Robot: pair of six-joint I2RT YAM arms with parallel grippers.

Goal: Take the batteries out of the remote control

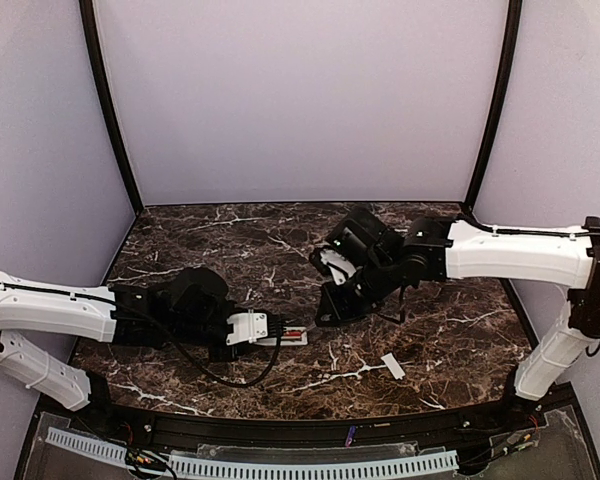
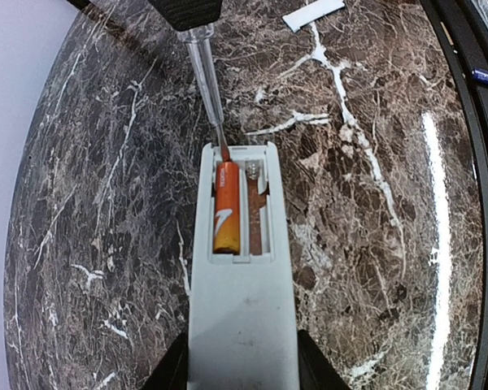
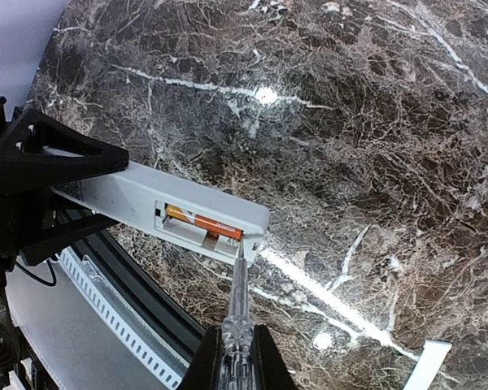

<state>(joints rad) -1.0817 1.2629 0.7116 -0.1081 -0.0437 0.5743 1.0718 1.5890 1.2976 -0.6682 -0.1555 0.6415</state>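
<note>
Only wrist views show screwdriver point(image 2: 206, 81) at battery point(image 2: 226, 207).

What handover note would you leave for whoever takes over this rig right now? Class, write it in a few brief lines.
Left gripper: shut on the remote control, back up, recess open.
Right gripper: shut on a screwdriver, tip at the end of the battery.
Done: cover off, lying on the table; one slot empty.
To do: pry out the last battery. No removed battery in view.
</note>
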